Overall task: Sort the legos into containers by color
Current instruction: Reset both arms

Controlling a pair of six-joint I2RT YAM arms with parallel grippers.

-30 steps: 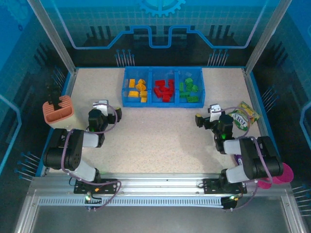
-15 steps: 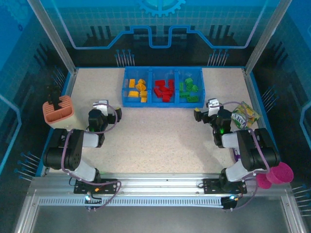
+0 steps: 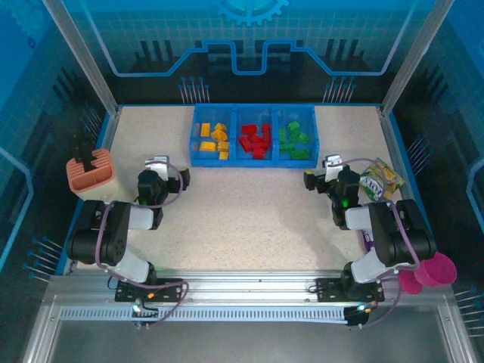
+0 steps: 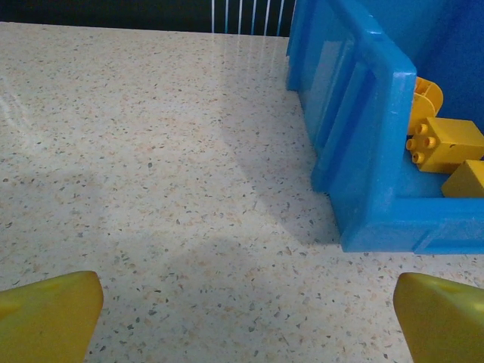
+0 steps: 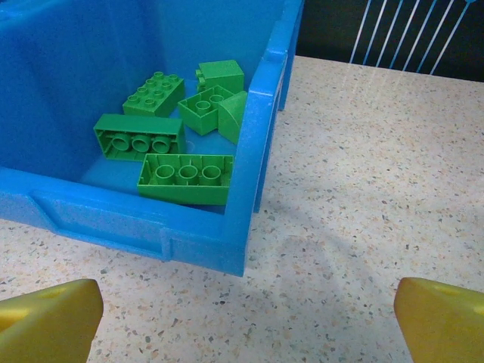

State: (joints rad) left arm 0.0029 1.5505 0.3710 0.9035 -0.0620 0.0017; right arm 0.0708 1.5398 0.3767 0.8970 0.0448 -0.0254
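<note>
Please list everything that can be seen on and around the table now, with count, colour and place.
tray: one, blue, three compartments, far middle of the table
yellow bricks: several, yellow-orange, left compartment
red bricks: several, red, middle compartment
green bricks: several, green, right compartment
holder: one, salmon-pink, left edge
snack packet: one, green-yellow, right edge
cups: two, magenta, near right corner
left gripper: one, yellow fingertips, open, before the tray's left corner
right gripper: one, yellow fingertips, open, before the tray's right corner
</note>
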